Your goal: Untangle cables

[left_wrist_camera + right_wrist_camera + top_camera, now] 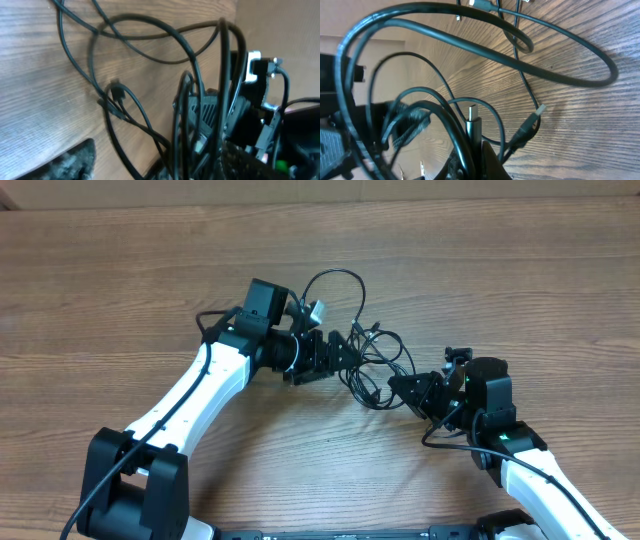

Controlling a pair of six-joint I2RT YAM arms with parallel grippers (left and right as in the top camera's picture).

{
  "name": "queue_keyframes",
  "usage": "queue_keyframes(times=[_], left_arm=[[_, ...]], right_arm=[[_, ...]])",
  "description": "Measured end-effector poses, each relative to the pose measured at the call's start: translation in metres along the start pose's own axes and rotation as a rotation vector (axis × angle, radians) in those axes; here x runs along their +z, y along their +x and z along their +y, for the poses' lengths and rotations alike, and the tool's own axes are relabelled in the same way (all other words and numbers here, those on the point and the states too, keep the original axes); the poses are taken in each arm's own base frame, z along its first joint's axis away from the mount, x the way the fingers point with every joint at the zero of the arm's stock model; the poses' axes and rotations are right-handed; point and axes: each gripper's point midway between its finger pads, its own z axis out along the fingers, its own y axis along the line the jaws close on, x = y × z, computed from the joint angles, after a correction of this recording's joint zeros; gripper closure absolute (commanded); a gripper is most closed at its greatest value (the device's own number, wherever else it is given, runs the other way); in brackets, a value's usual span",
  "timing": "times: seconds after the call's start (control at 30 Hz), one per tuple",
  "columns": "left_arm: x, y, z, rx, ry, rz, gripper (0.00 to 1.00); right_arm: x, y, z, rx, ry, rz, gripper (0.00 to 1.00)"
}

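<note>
Overhead, the cables [365, 355] are seen knotted at the table [110, 270] centre, between left gripper [335, 352] and right gripper [405, 390]. Left wrist: fingers [75, 160] are spread apart around loops. Right wrist: a strand is clamped; separation is underway, an outward pull is judged needed.

The left arm [200, 385] stretches forward and to the right, and the left gripper [335, 352] is raised with its jaws spread apart. The right arm [540, 480] bends leftward toward it, with the right gripper [405, 390] pinched tight on the cables [375, 350].

Even, bright light in overhead view; soft shadows. Wrist views: near cables [223, 60] blurred, table [600, 125] grain sharp.
</note>
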Motion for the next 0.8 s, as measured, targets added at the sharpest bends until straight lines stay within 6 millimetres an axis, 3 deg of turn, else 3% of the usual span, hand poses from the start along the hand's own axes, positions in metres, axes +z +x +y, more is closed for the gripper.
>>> queue_keyframes(times=[0.07, 0.13, 0.4, 0.8], left_arm=[[0.001, 0.008, 0.000, -0.052, 0.004, 0.033, 0.54], [0.001, 0.016, 0.000, -0.099, 0.003, 0.060, 0.56], [0.002, 0.033, -0.003, -0.187, 0.016, 0.130, 0.48], [0.014, 0.044, -0.005, -0.186, -0.025, 0.155, 0.67]], right_arm=[[0.000, 0.000, 0.000, 0.000, 0.000, 0.000, 0.96], [0.000, 0.000, 0.000, -0.001, 0.000, 0.000, 0.96], [0.000, 0.000, 0.000, 0.000, 0.000, 0.000, 0.96], [0.000, 0.000, 0.000, -0.001, 0.000, 0.000, 0.96]])
